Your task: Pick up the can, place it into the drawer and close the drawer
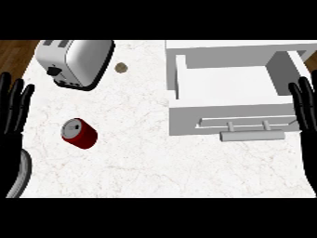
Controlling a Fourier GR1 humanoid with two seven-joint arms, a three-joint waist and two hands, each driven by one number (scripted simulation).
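Resting with both black hands spread wide at the counter's edges, nothing being held.

Standing upright on the white marble counter [154, 172]: small red cylindrical metal can [79, 133], nearer the left hand [3, 109], well apart from the open white drawer [233, 118] beside the right hand [316, 104]. Probably best: reaching with the left, curling across the can's round body, not its ends.
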